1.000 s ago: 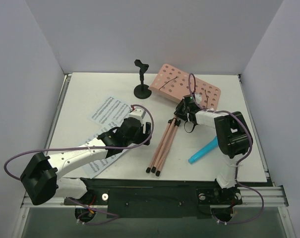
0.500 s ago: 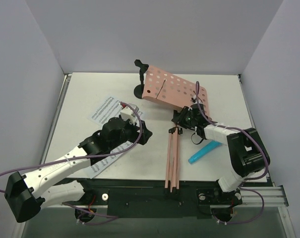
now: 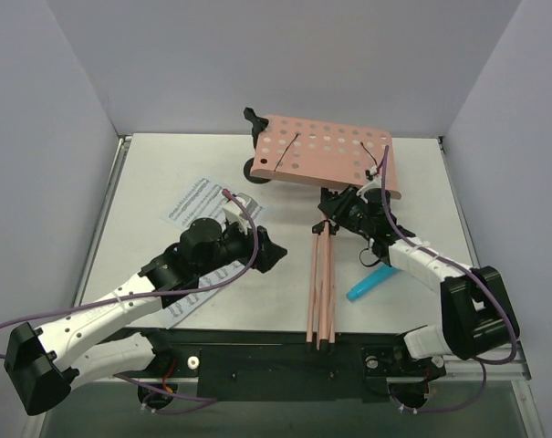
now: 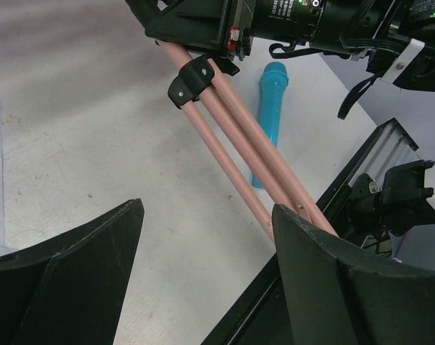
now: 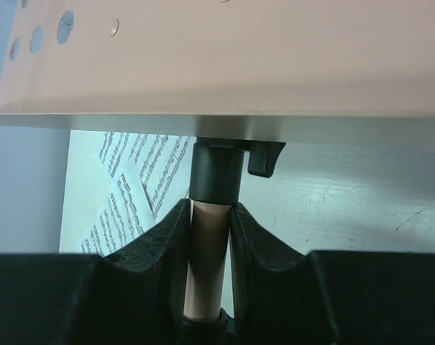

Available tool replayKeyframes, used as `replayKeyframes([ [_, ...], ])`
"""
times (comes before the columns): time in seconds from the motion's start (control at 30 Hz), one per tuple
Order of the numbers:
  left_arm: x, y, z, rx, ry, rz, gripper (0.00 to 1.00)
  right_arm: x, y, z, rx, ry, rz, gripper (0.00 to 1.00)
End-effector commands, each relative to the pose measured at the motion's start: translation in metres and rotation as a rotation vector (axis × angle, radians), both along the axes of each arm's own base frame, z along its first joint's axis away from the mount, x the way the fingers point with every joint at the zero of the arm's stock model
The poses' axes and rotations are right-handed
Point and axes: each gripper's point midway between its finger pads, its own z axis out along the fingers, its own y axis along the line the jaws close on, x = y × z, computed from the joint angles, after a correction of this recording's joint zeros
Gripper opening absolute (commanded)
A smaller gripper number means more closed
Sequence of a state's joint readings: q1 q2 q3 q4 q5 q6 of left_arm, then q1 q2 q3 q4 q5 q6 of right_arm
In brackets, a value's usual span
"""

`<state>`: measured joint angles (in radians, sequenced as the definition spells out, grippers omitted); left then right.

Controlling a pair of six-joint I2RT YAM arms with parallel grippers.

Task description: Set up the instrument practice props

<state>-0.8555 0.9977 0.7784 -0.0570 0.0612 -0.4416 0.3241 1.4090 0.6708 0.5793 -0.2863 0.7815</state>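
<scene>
One pink music stand (image 3: 326,155) has three thin legs (image 3: 321,283) folded together and two black wire page holders (image 3: 290,150) on its desk. Two white sheets of printed music (image 3: 195,203) lie at the left of the one worktop (image 3: 148,173). There is one turquoise tube (image 3: 370,282) near right, one small black stand (image 3: 254,169) far back, and two claws: the left claw (image 4: 206,215) and the right claw (image 5: 208,215).
</scene>
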Motion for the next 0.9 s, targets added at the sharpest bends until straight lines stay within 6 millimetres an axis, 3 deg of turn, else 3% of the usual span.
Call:
replayKeyframes([
  [0.0, -0.004, -0.011, 0.026, -0.087, -0.059, -0.061, 0.82, -0.001, 0.006, 0.199, 0.245, -0.599, 0.024, 0.0],
  [0.2, -0.006, -0.019, 0.019, -0.101, -0.035, -0.084, 0.82, -0.018, -0.017, 0.195, 0.182, -0.614, -0.062, 0.0],
  [0.23, -0.005, -0.02, 0.018, -0.1, -0.034, -0.084, 0.83, -0.018, -0.021, 0.186, 0.14, -0.588, -0.076, 0.0],
  [0.4, -0.005, -0.026, 0.013, -0.092, -0.024, -0.102, 0.82, -0.031, -0.047, 0.174, 0.023, -0.586, -0.161, 0.0],
  [0.53, -0.004, -0.03, 0.01, -0.094, -0.022, -0.114, 0.83, -0.038, -0.056, 0.165, -0.033, -0.574, -0.18, 0.0],
  [0.67, -0.006, -0.034, 0.009, -0.104, -0.018, -0.133, 0.82, -0.045, -0.061, 0.172, -0.014, -0.587, -0.2, 0.0],
  [0.87, -0.018, -0.045, 0.024, -0.178, -0.024, -0.195, 0.82, -0.061, -0.066, 0.207, 0.103, -0.655, -0.232, 0.0],
])
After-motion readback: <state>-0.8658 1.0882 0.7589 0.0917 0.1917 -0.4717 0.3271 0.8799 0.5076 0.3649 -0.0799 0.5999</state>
